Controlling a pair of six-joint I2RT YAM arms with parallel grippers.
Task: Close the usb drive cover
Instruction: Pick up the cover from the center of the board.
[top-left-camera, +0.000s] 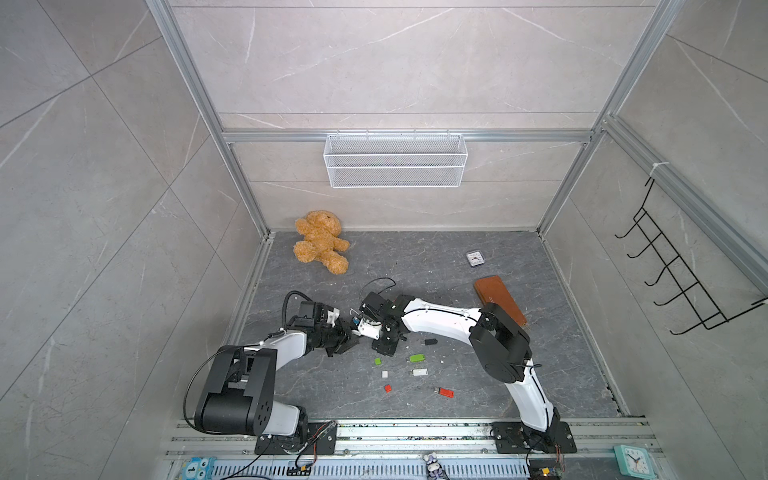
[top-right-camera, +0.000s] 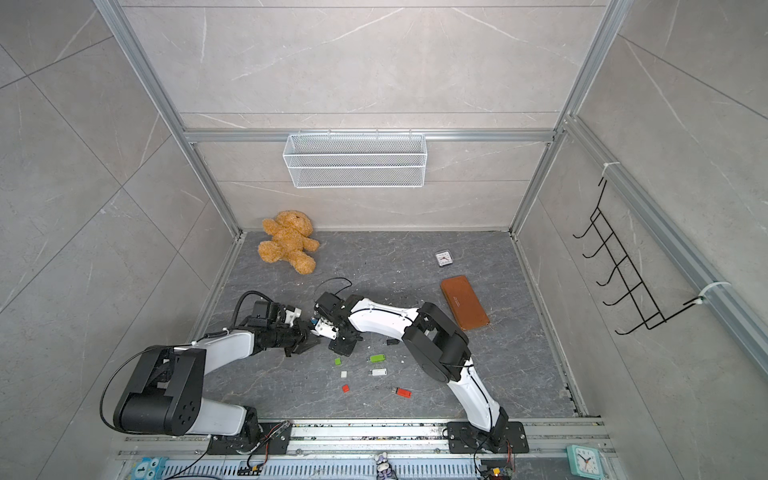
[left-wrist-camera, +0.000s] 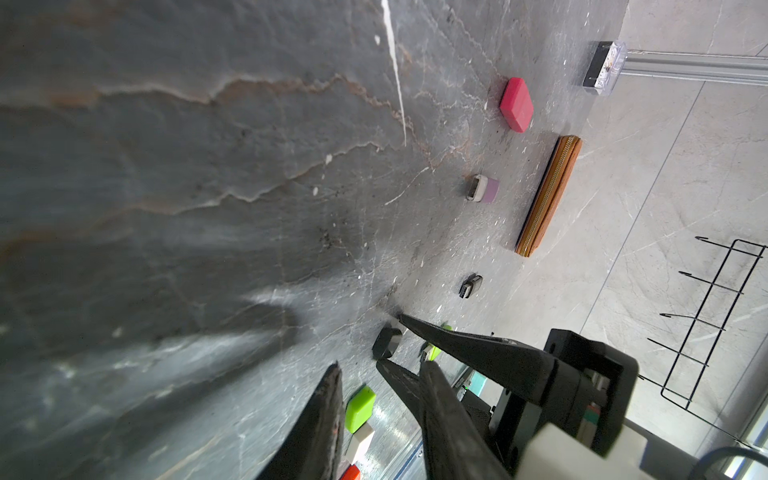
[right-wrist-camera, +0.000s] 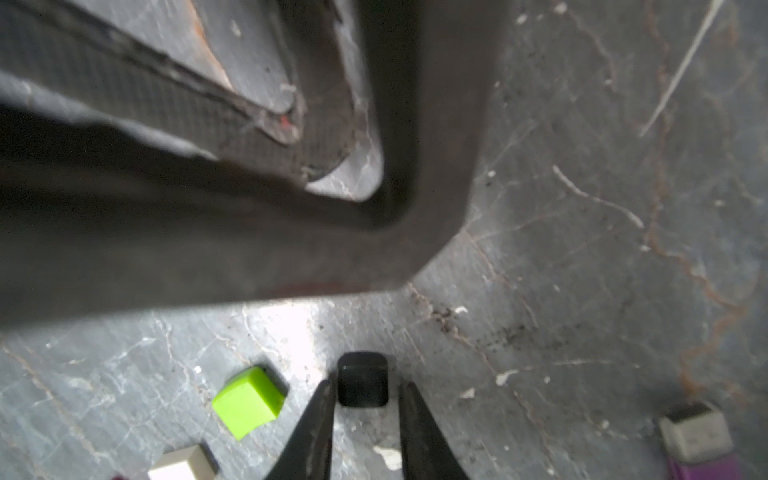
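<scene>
Black cap (right-wrist-camera: 363, 380) between the right gripper's (right-wrist-camera: 368, 385) barely parted tips, grip unclear; left gripper (left-wrist-camera: 382, 365) just beside, jaws apart, empty.

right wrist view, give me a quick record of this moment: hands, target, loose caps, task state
right hand: closing on the black cap, tips at its two sides, not yet gripping
black cap: low, at the tabletop
left hand: open, empty, close beside the right hand
loose caps nearby: green cap, white cap
black usb drive: lying apart from its cap, plug bare
task state: cover not yet on
</scene>
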